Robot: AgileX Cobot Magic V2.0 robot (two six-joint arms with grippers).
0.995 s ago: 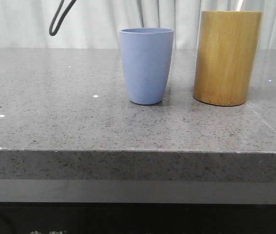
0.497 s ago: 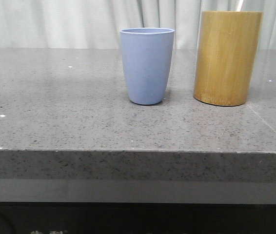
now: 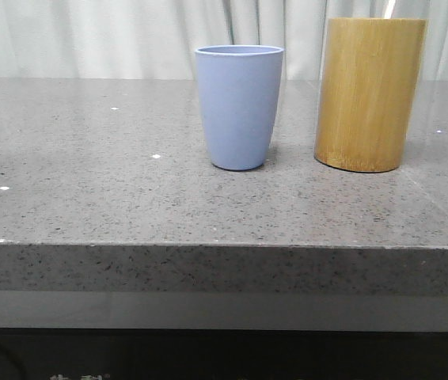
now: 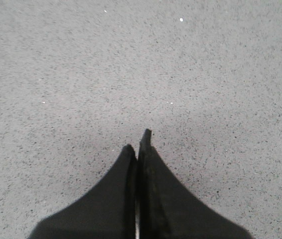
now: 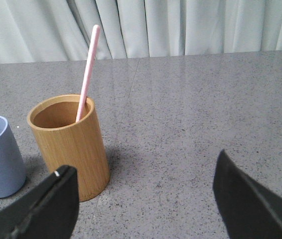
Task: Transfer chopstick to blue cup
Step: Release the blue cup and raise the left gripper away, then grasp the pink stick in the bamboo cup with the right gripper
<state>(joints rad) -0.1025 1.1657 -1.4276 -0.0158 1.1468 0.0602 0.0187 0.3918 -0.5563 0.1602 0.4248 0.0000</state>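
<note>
1. Right wrist view: the chopstick (image 5: 88,72) stands leaning inside the bamboo holder (image 5: 70,144), its pink-and-white upper part rising well above the rim.
2. The blue cup (image 3: 238,105) sits on the counter (image 3: 89,182) just beside the bamboo holder, apart from it and upright.
3. The right claw (image 5: 143,199) is spread wide and holds nothing; the chopstick lies ahead of it and off toward the side of one finger, well apart from both fingers.
4. The left claw (image 4: 137,149) has its fingers pressed together with nothing between them, hanging above bare counter.
5. The step in hand looks like the approach to grasp the chopstick, so the task is barely begun.
6. To do it well, I would line the right claw up so the free upper part of the stick passes between the fingers, above the holder's rim.
7. Close squarely on the stick, then lift straight along its lean; dragging sideways could tip the holder or knock the nearby cup.
</note>
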